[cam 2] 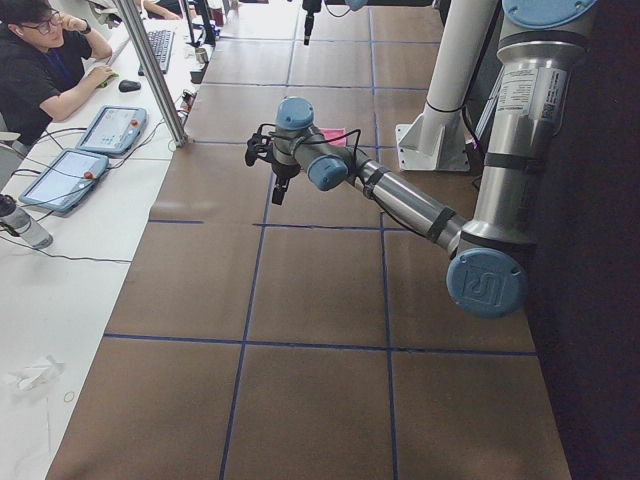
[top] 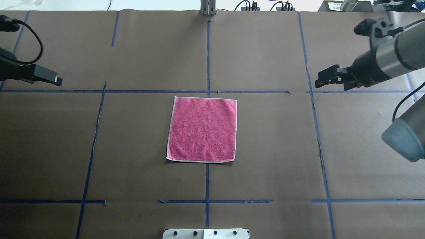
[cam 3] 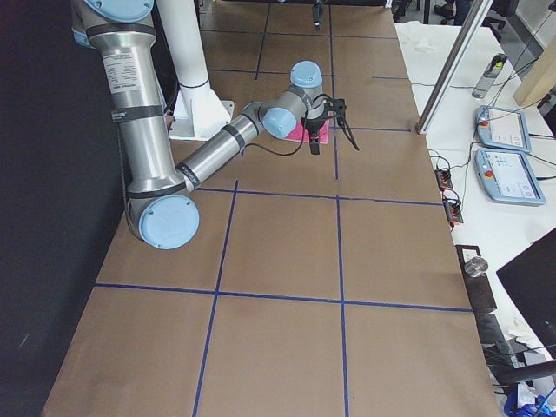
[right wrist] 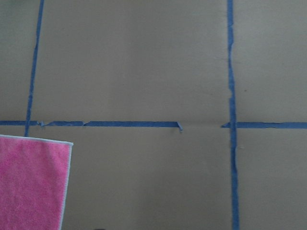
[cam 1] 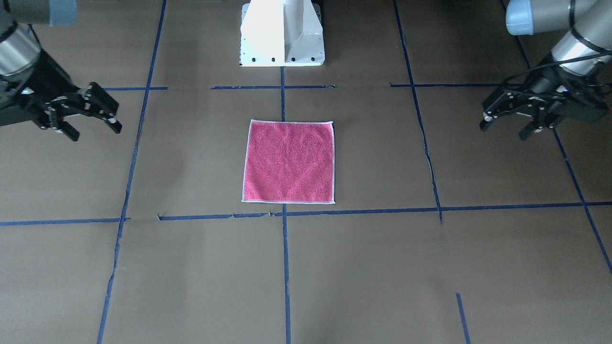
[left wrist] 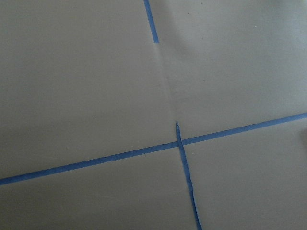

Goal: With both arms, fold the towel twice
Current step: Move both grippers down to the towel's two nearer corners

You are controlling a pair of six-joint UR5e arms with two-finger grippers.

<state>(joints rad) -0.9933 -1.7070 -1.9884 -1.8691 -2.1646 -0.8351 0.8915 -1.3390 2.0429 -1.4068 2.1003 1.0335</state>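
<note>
The towel (cam 1: 288,161) lies flat and unfolded in the middle of the table, pink-red face up, with its white edging all round. It also shows in the overhead view (top: 202,128), and one corner shows in the right wrist view (right wrist: 31,184). My left gripper (cam 1: 504,131) hovers open and empty far off to the towel's side, and appears at the left edge of the overhead view (top: 57,80). My right gripper (cam 1: 95,133) hovers open and empty far off on the opposite side, also seen in the overhead view (top: 319,83). Neither touches the towel.
The table is covered in brown paper with a grid of blue tape lines (top: 207,59). The white pedestal base (cam 1: 282,33) stands behind the towel. An operator (cam 2: 45,60) sits at a side desk with tablets (cam 2: 65,180) beyond the table's far edge.
</note>
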